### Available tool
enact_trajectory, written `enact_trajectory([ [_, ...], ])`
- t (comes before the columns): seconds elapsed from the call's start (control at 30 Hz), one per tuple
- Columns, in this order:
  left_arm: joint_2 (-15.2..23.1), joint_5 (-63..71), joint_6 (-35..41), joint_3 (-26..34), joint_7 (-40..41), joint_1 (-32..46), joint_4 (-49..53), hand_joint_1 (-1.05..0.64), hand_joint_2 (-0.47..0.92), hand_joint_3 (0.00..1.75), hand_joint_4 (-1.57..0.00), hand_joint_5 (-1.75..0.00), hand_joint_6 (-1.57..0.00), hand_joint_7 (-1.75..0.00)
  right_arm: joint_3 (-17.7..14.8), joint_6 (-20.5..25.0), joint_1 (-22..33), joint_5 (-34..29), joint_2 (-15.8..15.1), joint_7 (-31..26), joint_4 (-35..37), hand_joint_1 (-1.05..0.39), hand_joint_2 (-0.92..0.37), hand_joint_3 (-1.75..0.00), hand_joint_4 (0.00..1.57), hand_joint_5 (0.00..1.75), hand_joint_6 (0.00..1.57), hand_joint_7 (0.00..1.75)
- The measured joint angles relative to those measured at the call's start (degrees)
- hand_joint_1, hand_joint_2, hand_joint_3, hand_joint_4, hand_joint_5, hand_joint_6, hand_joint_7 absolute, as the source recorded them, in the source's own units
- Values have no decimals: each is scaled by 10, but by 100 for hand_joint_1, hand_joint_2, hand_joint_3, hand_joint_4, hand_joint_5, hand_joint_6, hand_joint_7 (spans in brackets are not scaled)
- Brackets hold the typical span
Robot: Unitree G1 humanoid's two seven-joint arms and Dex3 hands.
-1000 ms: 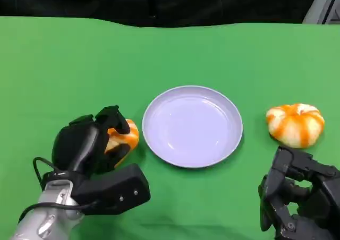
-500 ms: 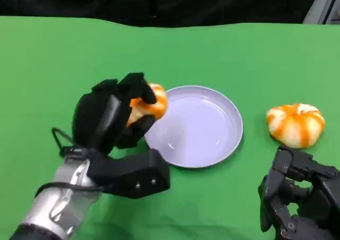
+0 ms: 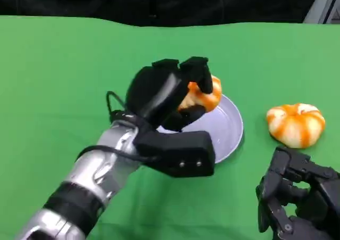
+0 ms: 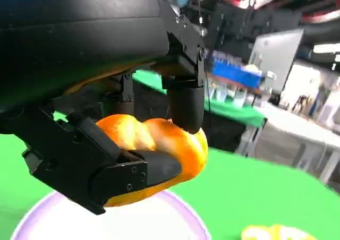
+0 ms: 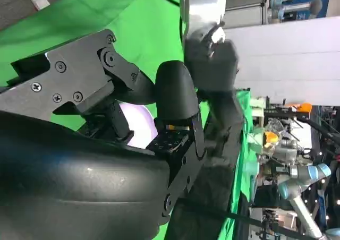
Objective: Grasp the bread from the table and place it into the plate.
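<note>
The left hand (image 3: 167, 94) holds an orange-and-white bread roll (image 3: 204, 94) in the air over the lavender plate (image 3: 228, 128), above the plate's far part. Its black fingers (image 3: 197, 73) curl over the top of the roll and another presses from below, so the roll sits clamped between them, clear of the plate's surface. In the left wrist view the same roll (image 4: 159, 150) is pinched between an upper finger (image 4: 186, 104) and a lower one, with the plate's pale rim (image 4: 186, 221) showing beneath it and the green cloth beyond. The silver left forearm (image 3: 90, 181) reaches in diagonally from the lower left, crossing the near-left side of the plate.

A second orange-and-white bread roll (image 3: 295, 124) lies on the green table (image 3: 64, 80) to the right of the plate, apart from it. The right hand (image 3: 297, 203) hangs in the air at the table's near right corner, just in front of this second roll and not touching it; its fingers are curled inward with nothing between them. In the right wrist view the right hand's fingers (image 5: 175, 99) are bent in close to the shell.
</note>
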Motion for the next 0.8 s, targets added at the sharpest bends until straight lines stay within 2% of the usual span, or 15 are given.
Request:
enact_trajectory([
  [0.17,-17,1,-10,-10,2,-28,74,-17,88,37,-80,-175,-59,-169,10,0,5,-4,0,-7,-12,-11,-64,-106,81,175,69,163],
  [0.23,-17,2,-16,-13,6,-32,96,-13,86,39,-78,-175,-72,-141,12,0,5,-6,0,-9,-12,-12,-64,-106,82,175,69,162],
  [0.27,-17,1,-19,-14,6,-32,108,-13,86,39,-77,-175,-76,-135,13,0,5,-7,0,-9,-12,-13,-64,-106,82,175,70,162],
  [0.33,-17,0,-26,-15,5,-32,130,-13,88,39,-79,-158,-86,-101,14,-2,5,-7,1,-10,-13,-13,-62,-108,82,175,71,160],
  [0.37,-16,-4,-30,-15,1,-32,140,-13,88,38,-80,-153,-90,-91,15,-2,5,-7,1,-9,-13,-13,-62,-109,82,175,71,159],
  [0.47,-13,-6,-34,-15,-6,-32,159,-13,89,37,-80,-148,-94,-80,15,-6,5,-7,2,-9,-13,-13,-61,-110,82,175,71,159],
  [0.5,-12,-7,-36,-15,-7,-32,163,-25,91,34,-77,-110,-89,-57,15,-7,5,-7,2,-9,-13,-14,-60,-111,82,175,71,159],
  [0.53,-11,-8,-36,-15,-13,-32,164,-38,91,31,-79,-60,-86,-26,15,-7,5,-7,2,-9,-13,-14,-60,-112,82,175,72,159],
  [0.57,-9,-9,-33,-15,-26,-32,161,-43,92,30,-81,-41,-86,-15,15,-8,5,-7,2,-8,-13,-14,-60,-112,82,175,72,159],
  [0.6,-7,-9,-28,-15,-41,-32,156,-46,92,30,-82,-31,-86,-9,15,-9,5,-7,2,-7,-13,-14,-60,-112,82,175,72,159],
  [0.63,-6,-9,-23,-15,-52,-32,151,-63,92,37,-55,-13,-67,-4,15,-9,5,-6,2,-7,-13,-14,-60,-113,82,175,71,158],
  [0.67,-3,-10,-19,-15,-65,-31,142,-69,92,40,-46,-7,-60,-2,15,-9,5,-6,2,-6,-13,-13,-60,-113,81,175,71,158],
  [0.73,2,-11,-11,-15,-94,-30,122,-81,92,46,-20,-1,-45,0,15,-10,5,-6,2,-5,-13,-12,-60,-113,81,175,72,158],
  [0.8,8,-13,-5,-15,-117,-27,102,-89,92,54,-6,0,-35,0,14,-10,5,-3,2,-5,-13,-12,-60,-113,81,175,72,158],
])
